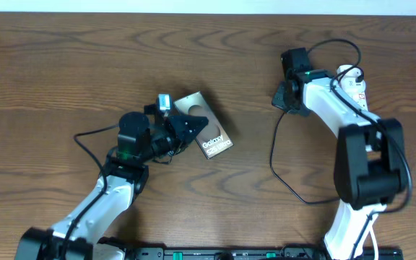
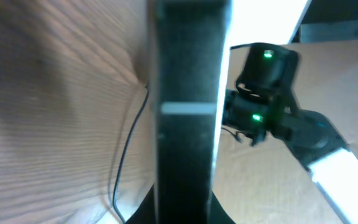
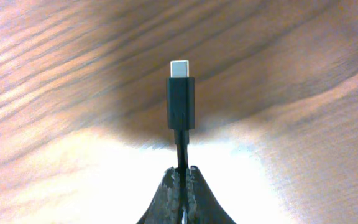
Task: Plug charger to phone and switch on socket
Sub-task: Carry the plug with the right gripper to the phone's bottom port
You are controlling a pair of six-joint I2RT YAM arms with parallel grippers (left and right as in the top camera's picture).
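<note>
Right gripper point(image 3: 180, 172) outstretched, tight around charger point(image 3: 181, 102)

We see a brown wood-grain counter point(image 1: 63, 65) filling the view. The thin black charger point(image 1: 271, 155) curves across it right of centre and bends toward the near right. The white socket point(image 1: 354, 85) lies at the far right, partly covered. The phone point(image 1: 211, 136) sits left of centre. It does not rest flat.

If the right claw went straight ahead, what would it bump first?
Likely the bare table: ahead of the right gripper and the charger it pinches, only wood shows, though depth is unclear.
</note>
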